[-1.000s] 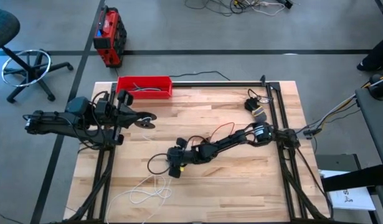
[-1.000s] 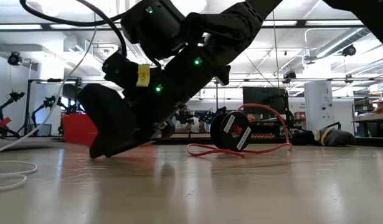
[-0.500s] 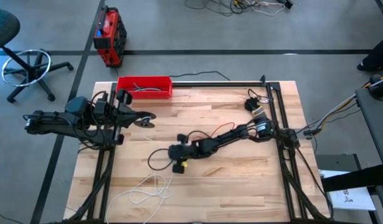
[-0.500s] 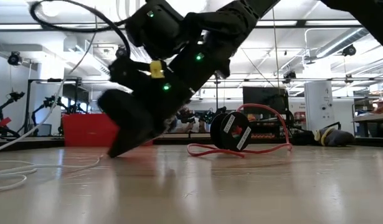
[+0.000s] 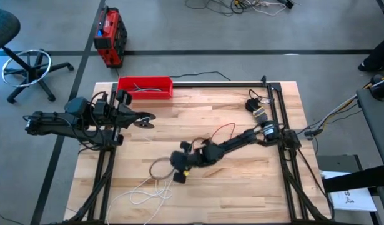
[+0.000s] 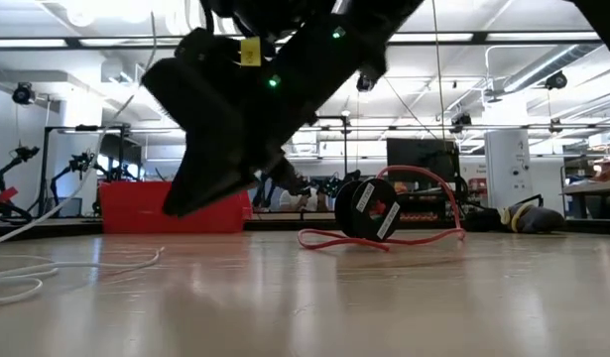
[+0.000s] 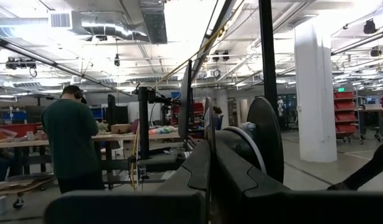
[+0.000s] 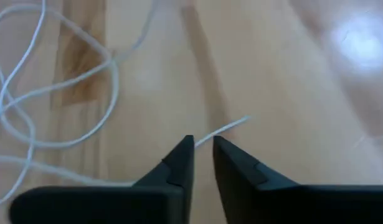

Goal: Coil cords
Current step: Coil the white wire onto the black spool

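- White cord (image 5: pixel 148 192) lies loose in a tangle at the near-left of the desk (image 5: pixel 241 187); one strand runs to just ahead of my right gripper (image 8: pixel 202 155).
- My right gripper has come off the wood since half a second ago: the low view had its tip down by the surface, now it hangs clear above it. In the high view it has also slid nearer, toward the white tangle.
- Right fingers (image 8: pixel 179 163) nearly together, a thin gap between them, nothing visibly clamped. The white strand's end sits just beyond the tips, on the wood.
- Red cord (image 6: pixel 384 238) rests mid-desk farther back, looped round its black disc (image 6: pixel 369 208). In the high view a darker loop (image 5: pixel 159 167) lies just left of my right gripper.
- Left gripper (image 5: pixel 143 119) waits at the far-left of the desk; its fingers (image 7: pixel 238 180) are pressed on a black disc (image 7: pixel 266 140).
- Judgement: I seem to be moving from the red cord toward the white one; the white is uncoiled, so the task is partway at best.
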Controlling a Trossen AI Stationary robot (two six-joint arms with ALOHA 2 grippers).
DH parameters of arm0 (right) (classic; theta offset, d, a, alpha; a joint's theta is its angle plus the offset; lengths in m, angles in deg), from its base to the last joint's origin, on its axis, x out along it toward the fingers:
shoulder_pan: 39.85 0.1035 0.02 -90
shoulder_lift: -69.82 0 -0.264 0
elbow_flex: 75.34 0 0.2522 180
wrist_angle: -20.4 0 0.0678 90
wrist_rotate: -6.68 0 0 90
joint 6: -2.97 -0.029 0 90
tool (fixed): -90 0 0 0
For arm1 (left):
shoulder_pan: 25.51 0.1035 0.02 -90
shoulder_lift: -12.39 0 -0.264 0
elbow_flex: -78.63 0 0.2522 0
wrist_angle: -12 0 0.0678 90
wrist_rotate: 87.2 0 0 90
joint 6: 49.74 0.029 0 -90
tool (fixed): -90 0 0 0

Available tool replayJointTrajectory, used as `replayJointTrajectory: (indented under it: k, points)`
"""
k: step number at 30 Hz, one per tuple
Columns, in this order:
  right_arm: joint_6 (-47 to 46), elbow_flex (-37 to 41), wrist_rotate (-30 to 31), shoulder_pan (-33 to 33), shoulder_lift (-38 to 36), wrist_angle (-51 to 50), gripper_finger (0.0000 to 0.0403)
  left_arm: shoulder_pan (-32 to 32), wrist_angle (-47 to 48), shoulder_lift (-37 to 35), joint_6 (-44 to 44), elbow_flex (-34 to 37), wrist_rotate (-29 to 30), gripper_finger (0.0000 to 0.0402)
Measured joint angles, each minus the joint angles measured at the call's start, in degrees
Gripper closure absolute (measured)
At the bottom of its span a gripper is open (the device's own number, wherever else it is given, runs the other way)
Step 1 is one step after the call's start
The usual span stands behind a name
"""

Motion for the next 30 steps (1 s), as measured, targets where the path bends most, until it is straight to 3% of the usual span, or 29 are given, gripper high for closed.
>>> replayJointTrajectory:
  k: [6,10,14,19,27,30]
  points:
    - [0.3,-0.1,7.9,1.3,3.3,3.5,0.0260,0.0,0.1,0.2,0.0,0.0,0.0,0.0401]
    - [2.8,-0.2,5.0,1.4,5.6,7.2,0.0226,0.0,-0.2,0.2,0.4,0.0,0.0,0.0401]
    - [1.6,-0.4,4.7,1.4,6.9,8.3,0.0217,0.0,-0.2,-0.1,1.5,0.0,0.0,0.0402]
    - [2.1,-0.6,6.1,1.2,8.3,6.7,0.0247,0.0,-0.2,-0.3,1.7,0.0,0.0,0.0401]
    - [3.8,-0.7,6.1,0.2,8.4,5.4,0.0379,0.0,-0.1,-0.2,1.7,0.0,0.0,0.0402]
    - [5.8,-1.2,5.0,-0.5,8.4,4.4,0.0394,0.0,-0.2,-0.2,1.7,0.0,0.0,0.0402]
